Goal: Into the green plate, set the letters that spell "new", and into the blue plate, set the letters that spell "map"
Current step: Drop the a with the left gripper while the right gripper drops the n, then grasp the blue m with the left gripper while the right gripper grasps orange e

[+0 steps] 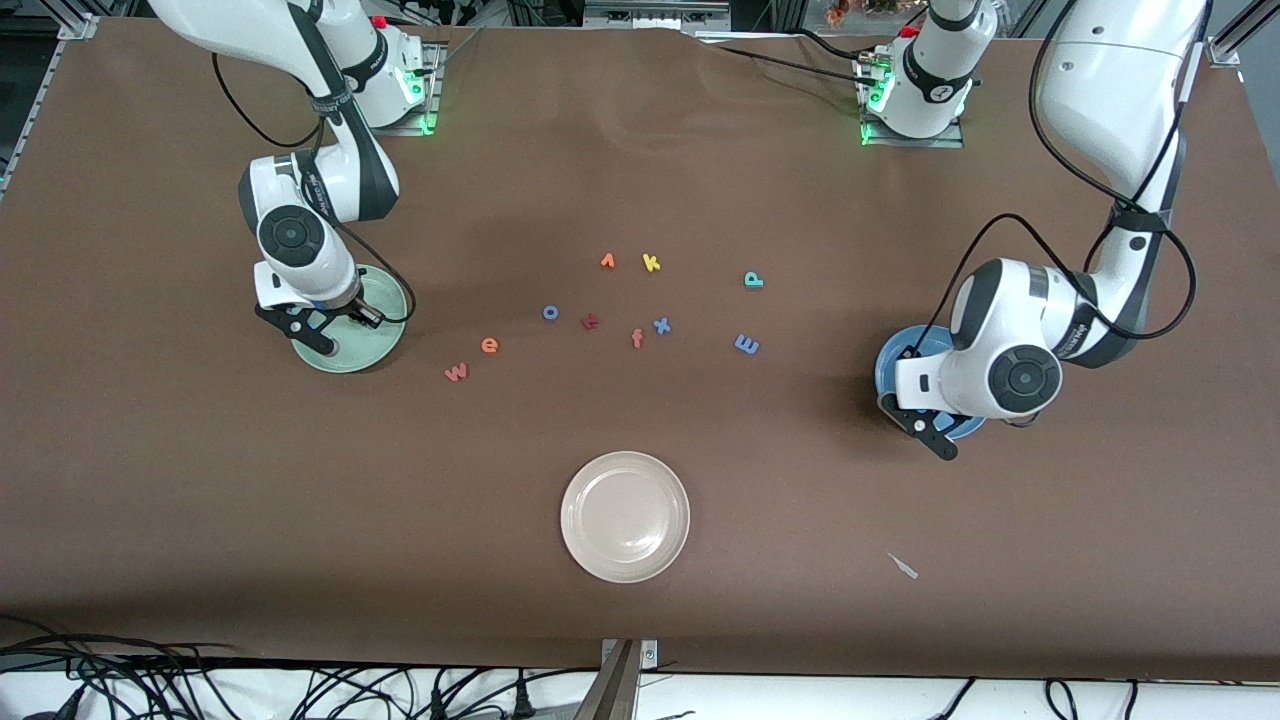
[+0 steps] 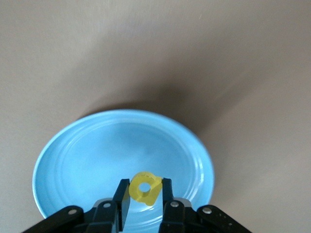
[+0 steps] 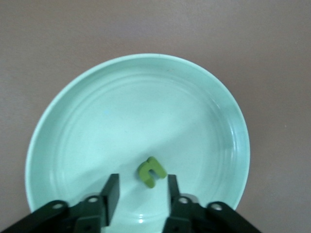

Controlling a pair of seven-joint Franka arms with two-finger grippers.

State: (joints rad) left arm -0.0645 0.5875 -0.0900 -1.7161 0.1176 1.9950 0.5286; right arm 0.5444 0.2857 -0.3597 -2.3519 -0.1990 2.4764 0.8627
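Both grippers over their plates

Left gripper [image 2: 145, 190] pinches the yellow "a" [image 2: 144, 186] over the blue plate [image 2: 73, 160] — right gripper [image 3: 139, 187], fingers parted, straddles the green "n" [image 3: 151, 172] lying in the green plate [image 3: 87, 121].

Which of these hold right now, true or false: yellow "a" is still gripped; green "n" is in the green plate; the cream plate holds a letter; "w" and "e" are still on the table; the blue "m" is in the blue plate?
1. The left gripper is shut on the yellow "a" over the blue plate. True.
2. The green "n" lies in the green plate, between the right gripper's parted fingers. True.
3. The cream-white plate holds a letter. False: nothing lies in it.
4. The pinkish-red "w" and orange "e" lie on the table. True.
5. The blue "m" is in the blue plate. False: it lies on the table.
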